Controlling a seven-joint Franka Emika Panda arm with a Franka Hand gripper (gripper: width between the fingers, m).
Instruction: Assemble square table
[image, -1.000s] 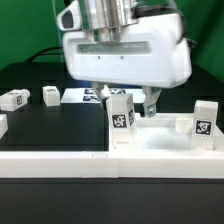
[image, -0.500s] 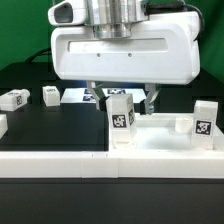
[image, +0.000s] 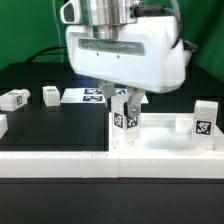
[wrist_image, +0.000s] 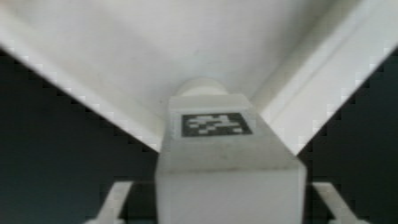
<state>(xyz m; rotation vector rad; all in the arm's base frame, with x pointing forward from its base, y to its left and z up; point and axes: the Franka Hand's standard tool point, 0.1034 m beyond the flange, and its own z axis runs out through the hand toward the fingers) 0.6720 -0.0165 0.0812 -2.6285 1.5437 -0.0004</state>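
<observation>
Gripper (image: 122, 99), closed on the upright leg (image: 122, 120) since a moment ago, grips it; the leg's long axis runs vertically, directly below.

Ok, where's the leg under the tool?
Centre of the exterior view: the leg stands upright on the tabletop's corner at that view's left, the tool gripping it.

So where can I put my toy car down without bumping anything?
The bare black table between the loose legs and the long front wall is free. It's crowded by the standing leg on the square top, where the gripper hangs over it.
</observation>
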